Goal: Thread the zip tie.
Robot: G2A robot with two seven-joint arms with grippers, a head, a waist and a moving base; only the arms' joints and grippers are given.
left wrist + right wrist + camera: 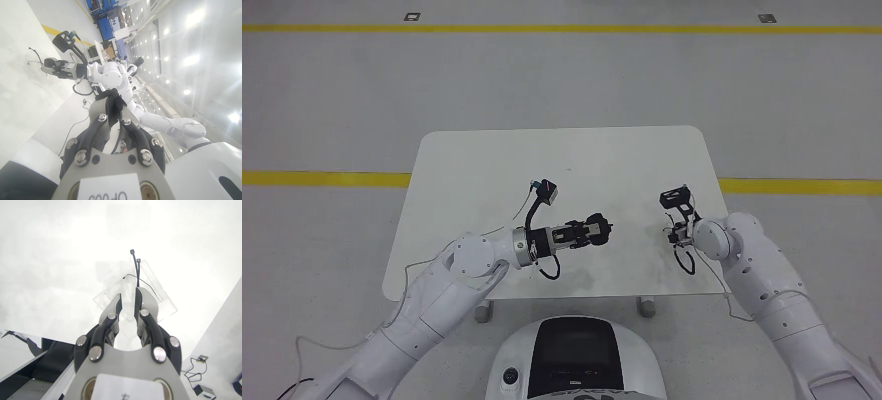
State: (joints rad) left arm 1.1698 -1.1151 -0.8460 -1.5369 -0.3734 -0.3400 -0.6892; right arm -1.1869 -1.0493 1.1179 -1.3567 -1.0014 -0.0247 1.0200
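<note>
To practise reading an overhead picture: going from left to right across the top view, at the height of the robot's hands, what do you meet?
table, its bare left part → left hand, pointing sideways → right hand, pointing down at the table → the table's right edge.

A tray lies on the right part of the bench, with loose ties resting across it. The right gripper hangs over the tray, the loose ties just beyond its tips. The left gripper is to its left above the bench's middle, apart from it and pointing toward it, a zip tie between its fingers.
</note>
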